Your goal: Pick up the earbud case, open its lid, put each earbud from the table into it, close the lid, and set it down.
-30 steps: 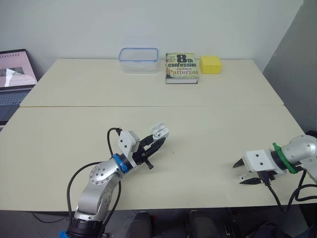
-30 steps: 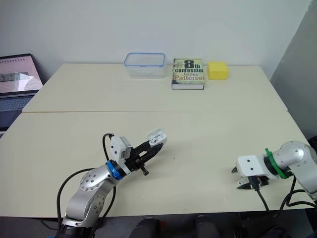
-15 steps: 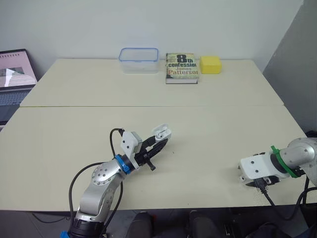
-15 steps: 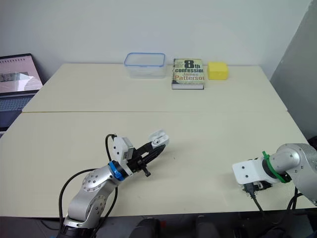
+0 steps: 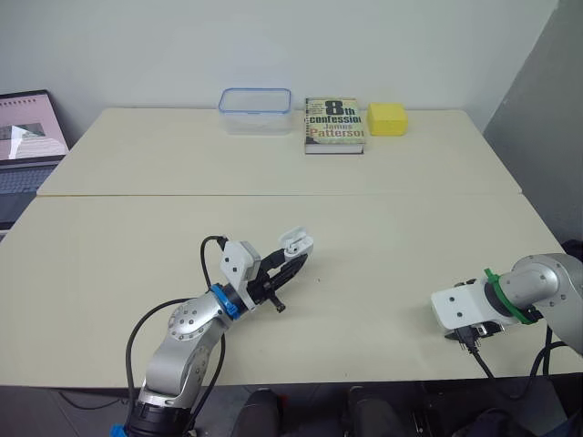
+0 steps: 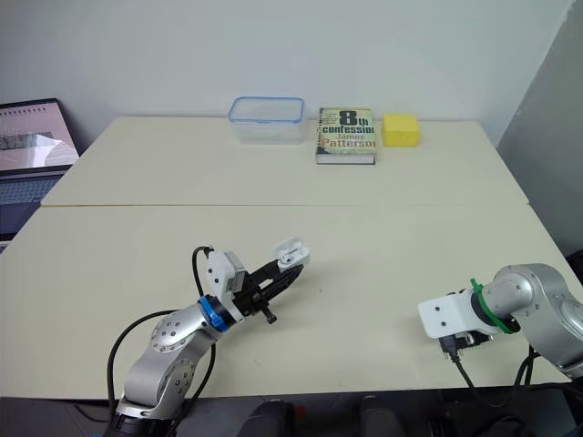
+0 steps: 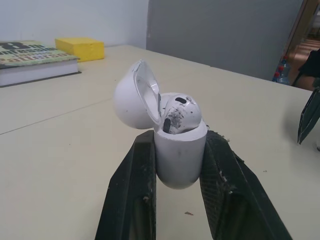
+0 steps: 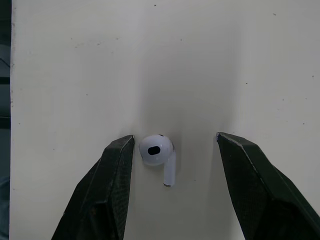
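Here, right tool gapes astride earbud — near the table edge.

The earbud case is made of smooth white plastic with a soft shine. The earbud lying on the table is shiny white plastic too. The table is smooth and matt. The fingers of the left gripper are matt black and scratched. A box of clear plastic is set on the table.
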`<state>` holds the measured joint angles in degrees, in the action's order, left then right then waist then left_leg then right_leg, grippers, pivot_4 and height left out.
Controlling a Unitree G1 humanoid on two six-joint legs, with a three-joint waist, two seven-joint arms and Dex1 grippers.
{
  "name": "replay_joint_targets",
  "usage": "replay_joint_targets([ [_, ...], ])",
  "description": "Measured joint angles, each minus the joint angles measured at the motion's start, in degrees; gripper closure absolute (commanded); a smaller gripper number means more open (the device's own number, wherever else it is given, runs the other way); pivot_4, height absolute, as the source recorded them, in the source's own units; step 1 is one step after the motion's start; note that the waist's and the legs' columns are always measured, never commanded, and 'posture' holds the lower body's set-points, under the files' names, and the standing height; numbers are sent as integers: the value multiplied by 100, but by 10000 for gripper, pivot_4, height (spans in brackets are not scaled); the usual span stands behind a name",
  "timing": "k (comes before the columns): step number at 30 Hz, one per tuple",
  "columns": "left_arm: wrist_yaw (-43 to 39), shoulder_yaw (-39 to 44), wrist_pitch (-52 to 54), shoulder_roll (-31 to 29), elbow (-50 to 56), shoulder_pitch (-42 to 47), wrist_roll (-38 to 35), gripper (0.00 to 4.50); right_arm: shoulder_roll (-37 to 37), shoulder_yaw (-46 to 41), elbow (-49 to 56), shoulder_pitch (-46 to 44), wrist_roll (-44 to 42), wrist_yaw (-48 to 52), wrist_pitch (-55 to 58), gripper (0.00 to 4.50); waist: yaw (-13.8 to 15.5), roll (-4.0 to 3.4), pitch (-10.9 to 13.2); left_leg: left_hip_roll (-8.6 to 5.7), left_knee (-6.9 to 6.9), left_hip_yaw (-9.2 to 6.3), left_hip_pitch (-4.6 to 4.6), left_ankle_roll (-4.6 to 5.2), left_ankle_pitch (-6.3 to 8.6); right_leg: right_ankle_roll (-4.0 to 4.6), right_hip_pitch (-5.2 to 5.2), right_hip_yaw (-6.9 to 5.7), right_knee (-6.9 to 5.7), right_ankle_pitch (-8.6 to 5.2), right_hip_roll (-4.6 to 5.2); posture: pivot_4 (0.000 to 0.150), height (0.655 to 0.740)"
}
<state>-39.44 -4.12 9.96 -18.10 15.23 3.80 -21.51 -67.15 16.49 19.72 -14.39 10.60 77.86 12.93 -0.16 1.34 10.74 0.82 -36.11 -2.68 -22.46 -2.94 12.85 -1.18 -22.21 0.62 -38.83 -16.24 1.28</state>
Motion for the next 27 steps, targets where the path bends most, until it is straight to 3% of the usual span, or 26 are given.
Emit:
replay_joint_targets([
  [1, 1, 0, 0, -5, 0, 0, -1, 37033, 0, 2, 0, 0, 6, 5, -7, 17859, 0, 0, 0, 0, 0, 0, 0, 0, 0, 0, 0, 0, 0, 0, 0, 1500, 7400],
  [4, 2, 0, 1, -11, 0, 0, -3, 37032, 0, 14, 0, 0, 10, 49, -8, 23296, 0, 0, 0, 0, 0, 0, 0, 0, 0, 0, 0, -1, 0, 0, 0, 1500, 7400],
  [9, 0, 0, 1, -25, 0, 0, -4, 37032, 3, 44, 0, 3, 12, 119, -7, 40878, -7, 0, 0, 1, -1, 4, 6, 0, 0, -2, 2, 3, -3, 1, 0, 1500, 7400],
  [17, 1, 0, 1, -25, 0, 19, -6, 37033, 157, 37, -27, -178, -66, 81, 55, 41340, -9, 0, 0, 1, -1, 7, 6, 0, 0, -2, 1, 6, -4, 1, -1, 1500, 7400],
  [27, 2, 15, -21, 4, -13, 152, -8, 37032, 2324, -968, 118, -1390, -1700, -998, 1904, 41340, 10, 5, 2, 1, 0, -13, -10, 0, 0, -1, -1, -8, 0, 2, -2, 1500, 7400],
])
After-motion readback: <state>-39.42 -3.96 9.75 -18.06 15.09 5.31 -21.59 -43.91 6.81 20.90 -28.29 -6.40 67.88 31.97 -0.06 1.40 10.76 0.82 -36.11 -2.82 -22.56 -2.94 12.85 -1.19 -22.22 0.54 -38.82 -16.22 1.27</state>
